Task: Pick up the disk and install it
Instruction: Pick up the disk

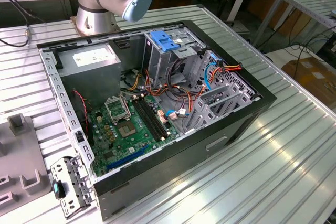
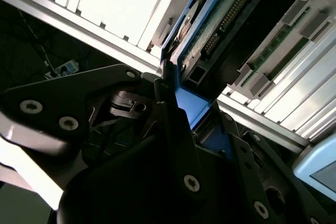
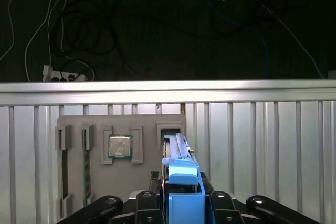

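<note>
Blue-railed disk (image 3: 184, 182), green motherboard (image 1: 126, 129) (orange cables (image 1: 231, 67)), black case (image 1: 210, 145), silver ribbed table (image 1: 273, 171)

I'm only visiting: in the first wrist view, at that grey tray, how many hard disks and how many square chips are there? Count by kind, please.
disk, standing on edge with blue rails: 1
square chip, lying flat in the grey tray: 1
Total: 2

Bright overhead light, glare streaks on slatted table (image 1: 283, 145); in the second wrist view, gripper (image 2: 191, 103) shadowed against blown-white slats.
</note>
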